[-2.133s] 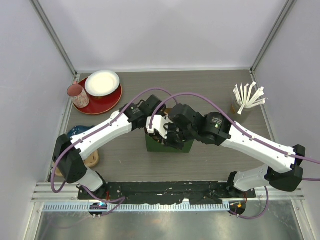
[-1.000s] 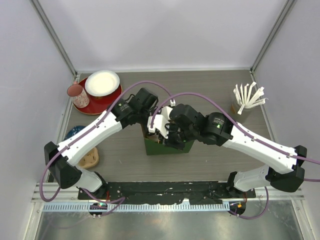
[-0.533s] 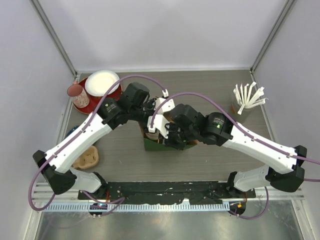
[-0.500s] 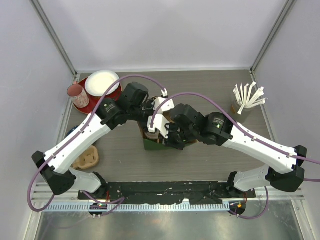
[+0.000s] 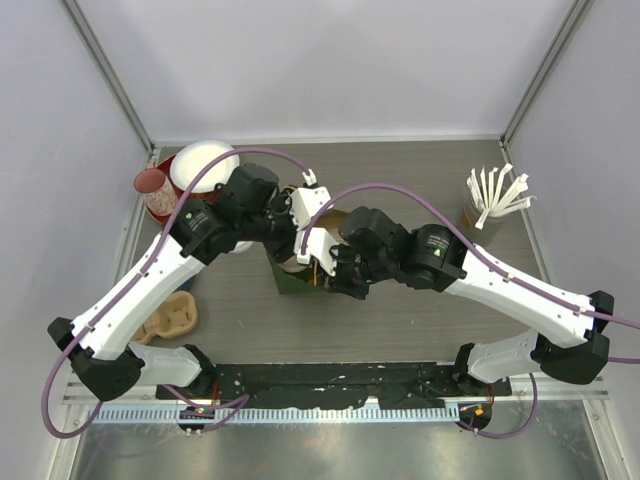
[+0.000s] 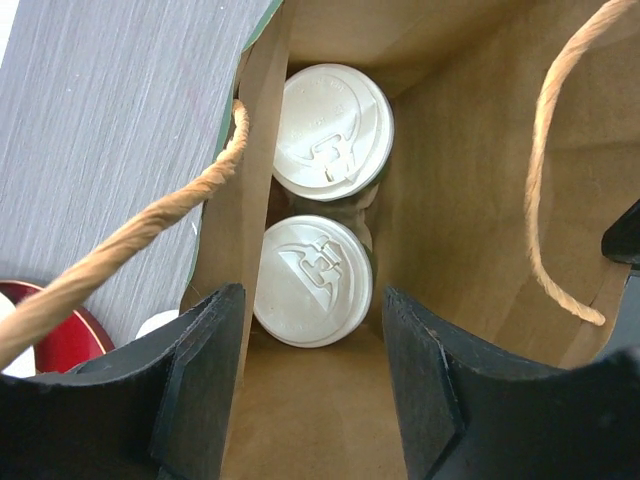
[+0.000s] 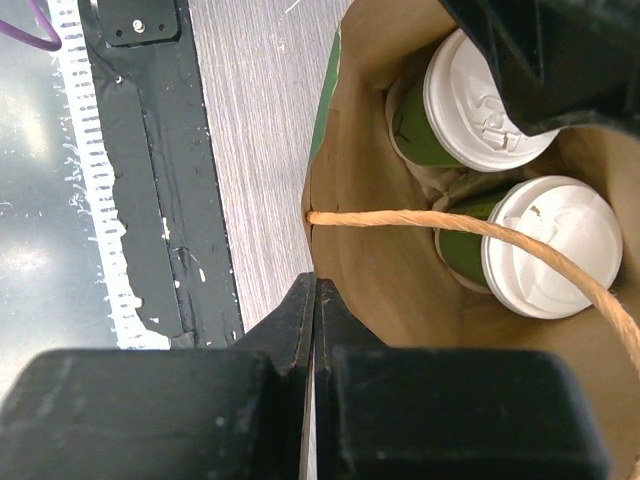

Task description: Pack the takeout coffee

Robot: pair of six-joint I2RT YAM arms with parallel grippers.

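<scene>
Two white-lidded green paper cups point(image 6: 312, 280) look light and crushable; I'd grip mid-wall. My left pincer point(image 6: 308, 310) gapes empty; my right pincer point(image 7: 313, 285) pinches the brown paper bag point(image 6: 450, 180).

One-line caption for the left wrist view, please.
Open left claw hovers over a brown paper bag holding two green paper cups with round white plastic lids, side by side.

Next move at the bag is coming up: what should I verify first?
1. Near cup and far cup inside the paper bag: ok.
2. Both white lids on, cups upright: ok.
3. Left hand open and empty: ok.
4. Right hand shut on the paper bag's rim: ok.
5. Rope handle clear of the left hand: cannot tell.
</scene>
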